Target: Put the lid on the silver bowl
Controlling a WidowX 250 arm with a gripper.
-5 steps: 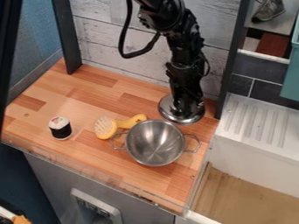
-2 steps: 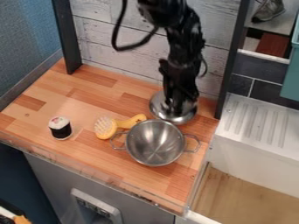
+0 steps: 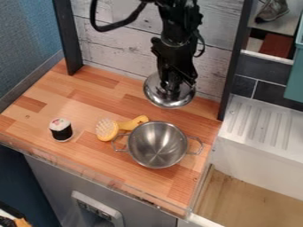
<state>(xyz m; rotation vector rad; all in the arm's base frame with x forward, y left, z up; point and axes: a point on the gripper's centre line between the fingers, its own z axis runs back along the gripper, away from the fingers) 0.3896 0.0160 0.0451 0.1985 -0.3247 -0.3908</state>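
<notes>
My jaws are clenched on the lid, closed, as I judge it, on its top, though the exact place of the grip is hidden under my own dark parts. The lid hangs raised, behind the silver bowl and in front of the pale plank wall, its shiny face a little tilted. So the first part of my job, getting hold of the lid and having it up off the table, is done.

The covering itself is all left to do. The bowl stands upright and uncovered, its inside in plain sight, with one looped handle toward the sink side and the other close by the yellow brush; whether those two touch I cannot tell. The small black-and-white roll stands well apart and should give me no trouble.

I put myself at about halfway. What remains, as I see it, is to bring the lid forward over the bowl, level it, lower it until its edge sits evenly on the rim, and let go. If I set it down tilted or off centre, it could slide off or nudge the bowl into the brush.
</notes>
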